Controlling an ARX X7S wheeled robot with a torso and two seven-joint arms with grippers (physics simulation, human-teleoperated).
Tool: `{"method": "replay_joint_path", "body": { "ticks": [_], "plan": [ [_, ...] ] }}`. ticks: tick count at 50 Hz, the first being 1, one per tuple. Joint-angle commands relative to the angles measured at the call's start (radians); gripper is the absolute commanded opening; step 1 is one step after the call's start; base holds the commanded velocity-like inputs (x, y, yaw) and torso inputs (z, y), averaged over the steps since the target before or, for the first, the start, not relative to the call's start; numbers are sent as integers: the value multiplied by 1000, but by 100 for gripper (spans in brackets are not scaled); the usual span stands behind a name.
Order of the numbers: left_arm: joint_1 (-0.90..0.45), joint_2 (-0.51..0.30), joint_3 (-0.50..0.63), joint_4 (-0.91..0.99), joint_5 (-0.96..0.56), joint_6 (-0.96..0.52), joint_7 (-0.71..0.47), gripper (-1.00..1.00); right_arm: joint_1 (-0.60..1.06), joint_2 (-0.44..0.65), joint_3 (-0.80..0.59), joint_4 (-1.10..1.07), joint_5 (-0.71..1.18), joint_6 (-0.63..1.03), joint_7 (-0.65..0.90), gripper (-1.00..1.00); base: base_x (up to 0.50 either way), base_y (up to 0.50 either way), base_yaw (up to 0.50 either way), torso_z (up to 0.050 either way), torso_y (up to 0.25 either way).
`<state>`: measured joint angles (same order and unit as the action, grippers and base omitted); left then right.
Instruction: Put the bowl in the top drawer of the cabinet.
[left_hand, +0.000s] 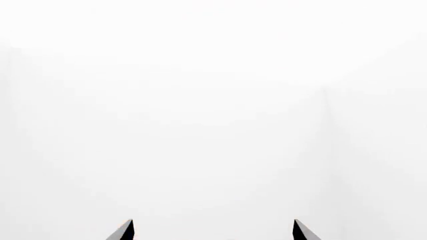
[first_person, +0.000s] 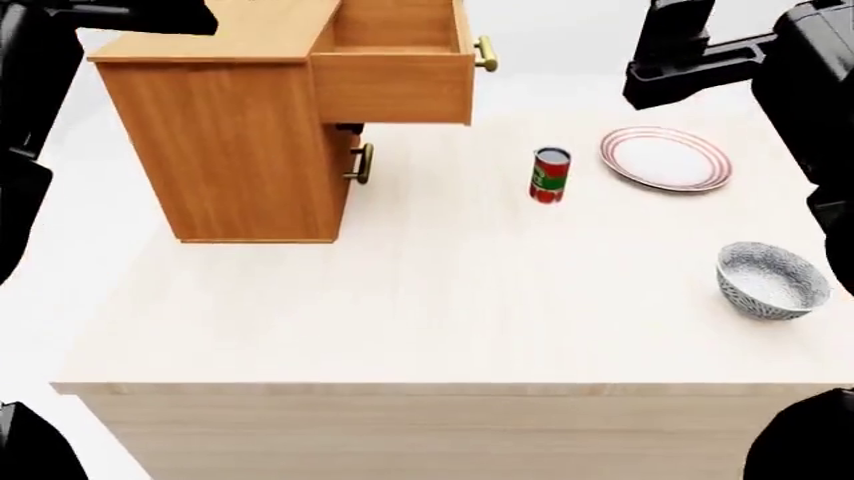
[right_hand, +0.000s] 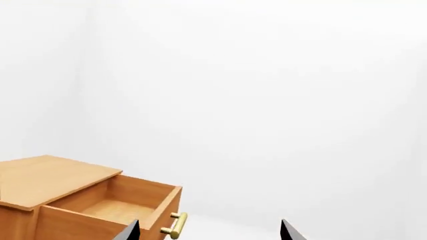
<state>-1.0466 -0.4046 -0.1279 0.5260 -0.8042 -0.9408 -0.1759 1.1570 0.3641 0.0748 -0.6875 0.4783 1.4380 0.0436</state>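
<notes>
The bowl (first_person: 770, 281), patterned blue-grey and white, sits upright near the right edge of the head view, with nothing touching it. The cabinet (first_person: 227, 140) stands at the back left. Its top drawer (first_person: 394, 85) is pulled out; the right wrist view looks into the drawer's bare inside (right_hand: 113, 207) past the brass handle (right_hand: 175, 225). My right gripper (right_hand: 210, 232) is open, raised well above the table and far from the bowl. My left gripper (left_hand: 212, 232) is open too and faces only white background. Neither holds anything.
A red can (first_person: 549, 175) stands mid-table and a white plate with red rim rings (first_person: 665, 158) lies behind the bowl. The lower drawer's handle (first_person: 360, 163) shows under the open drawer. The light wood table (first_person: 400, 320) runs on past the bowl and out of view on the right.
</notes>
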Motion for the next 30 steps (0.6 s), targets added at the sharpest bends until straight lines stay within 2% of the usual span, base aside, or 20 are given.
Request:
{"method": "replay_joint_path", "body": {
  "ticks": [1,7,13,30],
  "plan": [
    [-205,-36,-4,-17,-49,-73,-17,100,213,47,-60,100,13,33,-16,100,211,0,0,0,0],
    [-231,-47,26,-44,-18,-57,-6,100,241,52,-101,158,6,-1,-26,100,214,1,0,0,0],
    [-307,-51,32,-56,-41,-115,-37,100,290,56,-119,209,5,-13,-36,100,212,10,0,0,0],
    [-292,-47,104,-133,53,17,35,100,345,82,-177,291,-29,-112,-50,100,214,161,0,0,0]
  ]
}}
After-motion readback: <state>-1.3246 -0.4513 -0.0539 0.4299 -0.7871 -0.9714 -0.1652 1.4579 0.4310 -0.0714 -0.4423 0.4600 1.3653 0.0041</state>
